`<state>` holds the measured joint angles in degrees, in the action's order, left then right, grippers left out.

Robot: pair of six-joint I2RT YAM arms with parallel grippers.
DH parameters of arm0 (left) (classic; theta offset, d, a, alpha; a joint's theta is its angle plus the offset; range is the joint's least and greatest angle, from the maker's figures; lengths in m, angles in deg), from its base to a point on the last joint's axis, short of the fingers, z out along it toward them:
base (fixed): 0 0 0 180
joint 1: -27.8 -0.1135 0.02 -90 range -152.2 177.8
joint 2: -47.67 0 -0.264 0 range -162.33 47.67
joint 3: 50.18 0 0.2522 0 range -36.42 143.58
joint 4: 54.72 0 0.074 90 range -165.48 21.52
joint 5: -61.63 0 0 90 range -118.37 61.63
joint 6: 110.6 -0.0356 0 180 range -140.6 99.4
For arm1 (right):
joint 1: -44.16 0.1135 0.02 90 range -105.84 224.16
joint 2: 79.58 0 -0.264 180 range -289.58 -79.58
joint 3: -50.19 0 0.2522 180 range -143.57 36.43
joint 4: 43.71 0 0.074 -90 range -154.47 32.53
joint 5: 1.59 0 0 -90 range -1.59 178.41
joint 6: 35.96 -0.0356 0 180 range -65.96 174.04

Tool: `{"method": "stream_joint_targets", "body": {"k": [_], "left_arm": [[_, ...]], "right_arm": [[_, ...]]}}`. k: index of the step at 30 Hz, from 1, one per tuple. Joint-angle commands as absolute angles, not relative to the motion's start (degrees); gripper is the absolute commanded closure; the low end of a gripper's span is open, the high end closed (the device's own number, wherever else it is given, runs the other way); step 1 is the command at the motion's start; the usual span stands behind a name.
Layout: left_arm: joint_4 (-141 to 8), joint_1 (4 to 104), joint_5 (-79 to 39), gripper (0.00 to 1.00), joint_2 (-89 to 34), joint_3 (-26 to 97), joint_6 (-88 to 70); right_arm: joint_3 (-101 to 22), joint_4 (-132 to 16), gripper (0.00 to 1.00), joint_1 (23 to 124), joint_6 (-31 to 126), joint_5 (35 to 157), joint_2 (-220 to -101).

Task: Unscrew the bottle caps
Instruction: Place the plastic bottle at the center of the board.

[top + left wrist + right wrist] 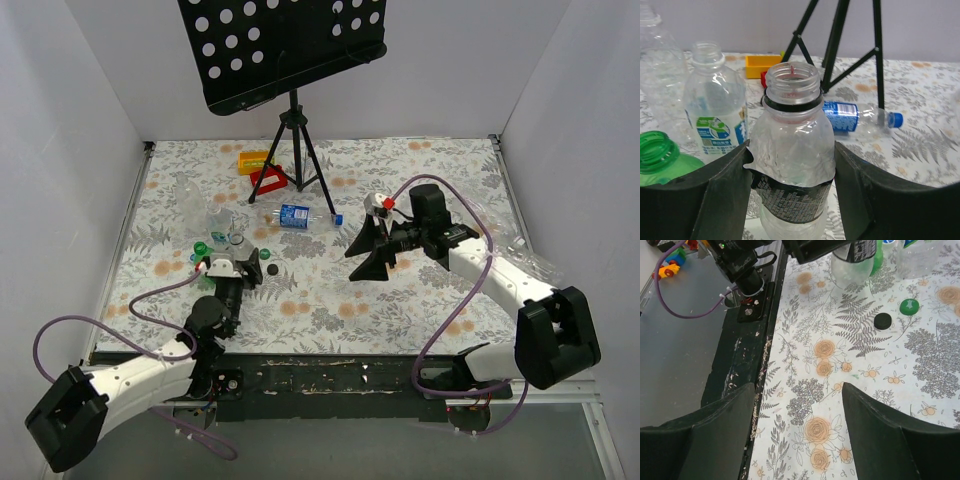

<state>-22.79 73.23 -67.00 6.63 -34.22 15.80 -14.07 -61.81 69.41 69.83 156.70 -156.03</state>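
My left gripper (792,187) is shut on a clear bottle (792,145) with a black label, standing upright; its mouth is open, with only a black ring at the neck. In the top view this gripper (240,262) is at the table's left. A black cap (883,320) and a green cap (909,306) lie loose on the cloth. A labelled bottle (860,117) lies on its side with its blue cap (896,119) on. My right gripper (797,425) is open and empty above the cloth, mid-table (352,267).
An open labelled bottle (715,110), a green open bottle (660,155) and a clear bottle (655,65) stand left of the held one. A black tripod stand (293,150) and red and yellow blocks (258,168) are behind. Crumpled clear plastic (525,255) lies at the right.
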Motion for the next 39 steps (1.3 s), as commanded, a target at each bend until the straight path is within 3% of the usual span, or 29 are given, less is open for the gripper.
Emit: {"method": "stream_joint_targets", "body": {"k": [1,8,19,26,31,39], "left_arm": [[-10.83,69.73,-67.92,0.86,-0.21,-36.86,13.24],[-14.16,66.82,-67.92,0.85,-7.70,-32.91,14.29],[-6.26,63.13,-62.21,0.80,-21.32,-34.48,13.76],[-3.88,59.09,-58.60,0.75,-22.65,-34.40,14.99],[-3.88,58.38,-58.07,0.63,-22.47,-34.31,15.43],[-6.16,58.38,-58.25,0.34,-20.54,-34.57,16.22]], "right_arm": [[-13.58,-59.49,0.22,69.47,71.88,159.86,-157.36],[-13.32,-60.02,0.22,68.86,72.59,161.27,-157.54],[-12.70,-60.20,0.22,67.62,72.59,163.38,-156.58],[-12.26,-60.20,0.22,67.01,72.59,164.26,-156.05],[-12.26,-60.29,0.22,66.75,72.59,164.79,-155.96],[-12.18,-60.37,0.22,66.04,72.67,165.58,-155.52]]}}
